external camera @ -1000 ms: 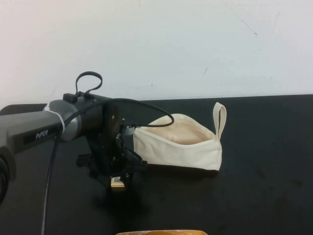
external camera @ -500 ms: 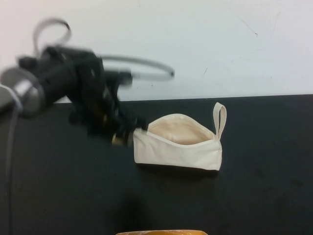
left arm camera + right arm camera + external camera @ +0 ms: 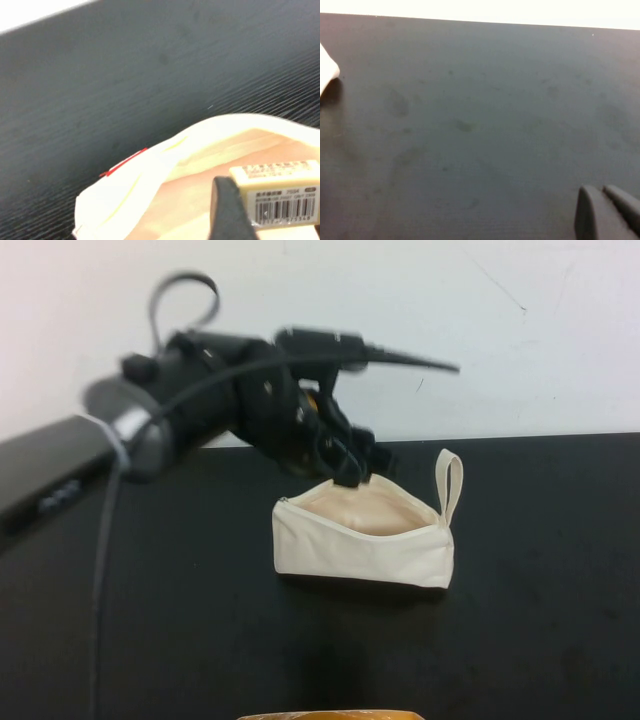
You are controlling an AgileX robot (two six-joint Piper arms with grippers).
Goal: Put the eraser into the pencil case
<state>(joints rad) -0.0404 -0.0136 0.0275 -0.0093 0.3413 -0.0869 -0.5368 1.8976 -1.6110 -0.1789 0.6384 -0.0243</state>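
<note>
While unzipped: the pencil case (image 3: 365, 540) lies on the black table (image 3: 560, 620), pale lining showing, nothing visible inside.
Right gripper (image 3: 612, 212): low over bare table, fingers pressed together, holding nothing.
Left gripper (image 3: 350, 462): clamped on the eraser (image 3: 277, 192), above the pouch mouth.
Change: a second ago it held the eraser low, left of the pouch.

Even, soft indoor light, some motion blur

The left tool (image 3: 352, 462) and its arm smear above the pencil case (image 3: 362, 537), which casts a thin shadow on the dark worktop (image 3: 540, 570); the eraser (image 3: 277, 192) looks soft up close.
</note>
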